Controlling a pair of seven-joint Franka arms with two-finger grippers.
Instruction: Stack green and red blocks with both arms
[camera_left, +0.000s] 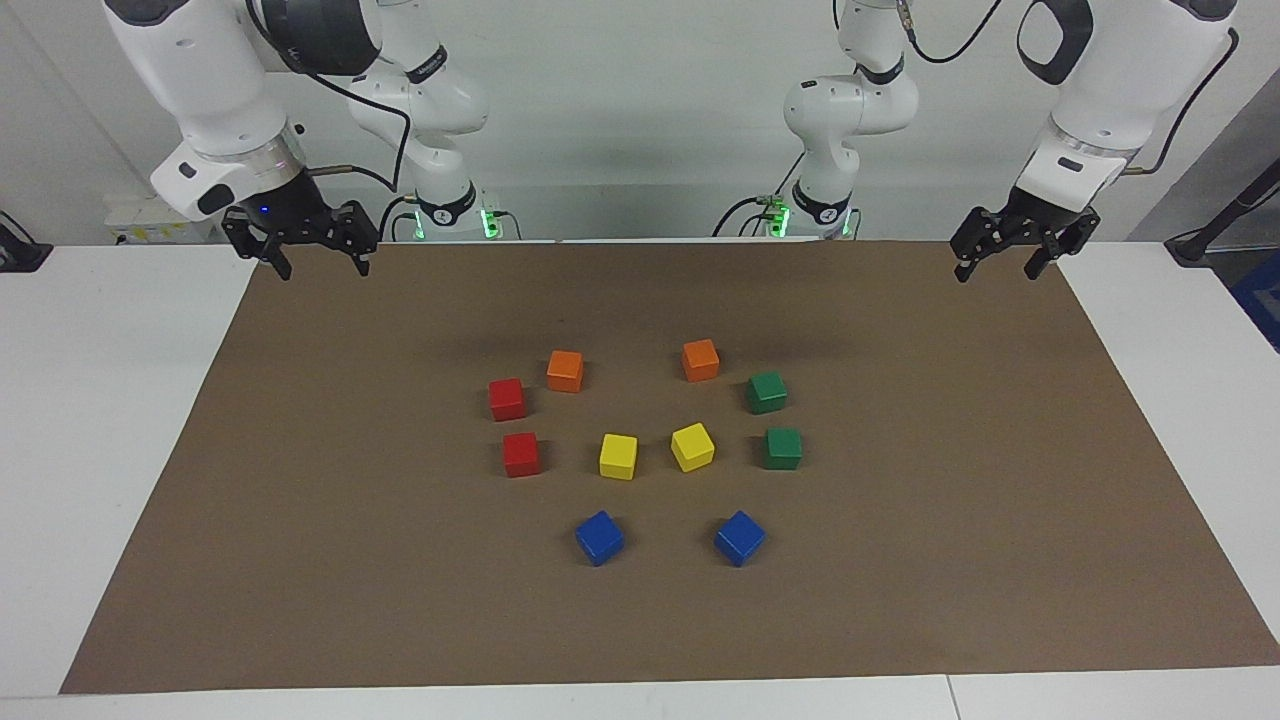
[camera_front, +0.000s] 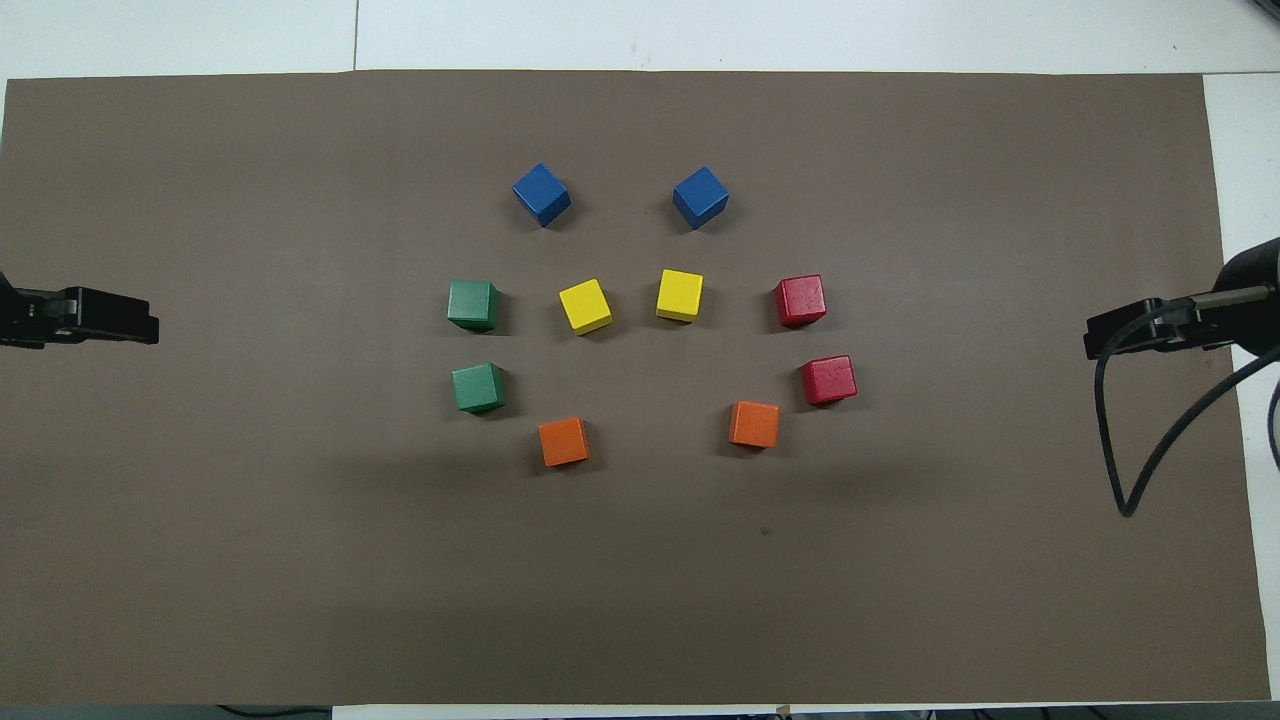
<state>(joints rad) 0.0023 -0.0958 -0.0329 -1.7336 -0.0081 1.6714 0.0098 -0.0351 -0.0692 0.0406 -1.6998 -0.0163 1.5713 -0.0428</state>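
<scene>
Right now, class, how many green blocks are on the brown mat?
2. One green block lies beside an orange block; the other green block lies just farther from the robots. None seems hidden.

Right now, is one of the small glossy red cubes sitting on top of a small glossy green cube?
No, both red cubes rest on the brown mat toward the right arm's end, apart from the green cubes.
</scene>
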